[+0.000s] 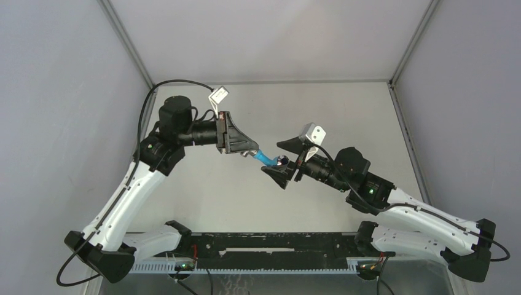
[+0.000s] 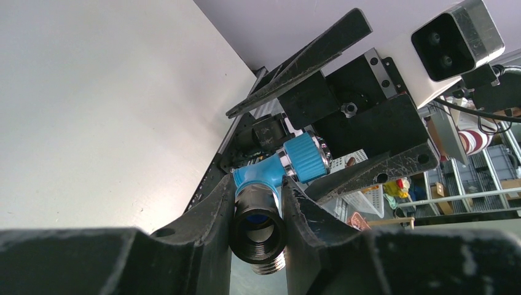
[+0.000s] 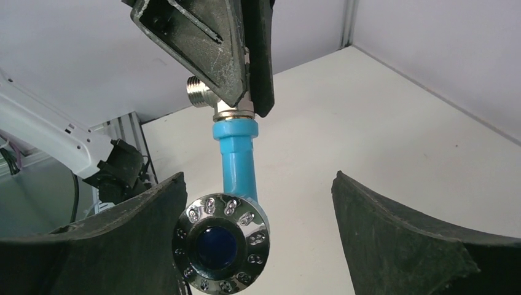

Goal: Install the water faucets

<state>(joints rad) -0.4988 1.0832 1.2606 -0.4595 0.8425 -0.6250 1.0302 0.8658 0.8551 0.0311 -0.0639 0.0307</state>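
Note:
The water faucet (image 1: 266, 157) hangs above the table's middle, a bright-blue bent tap. My left gripper (image 1: 250, 151) is shut on its stem end. In the left wrist view the jaws (image 2: 258, 193) clamp the dark threaded tube (image 2: 258, 228) below the blue body (image 2: 263, 175), and the ribbed blue knob (image 2: 306, 157) sticks out beyond. My right gripper (image 1: 271, 157) is open and straddles the tap's other end. Its wrist view shows the chrome round cap (image 3: 220, 244) close against the left finger (image 3: 144, 215), far from the right finger (image 3: 393, 221). A silver thread (image 3: 198, 91) shows by the left jaws.
The white table (image 1: 332, 117) sits inside grey enclosure walls (image 1: 55, 92). A black rail (image 1: 270, 249) runs along the near edge between the arm bases. Cluttered shelves (image 2: 473, 178) show beyond the cell in the left wrist view.

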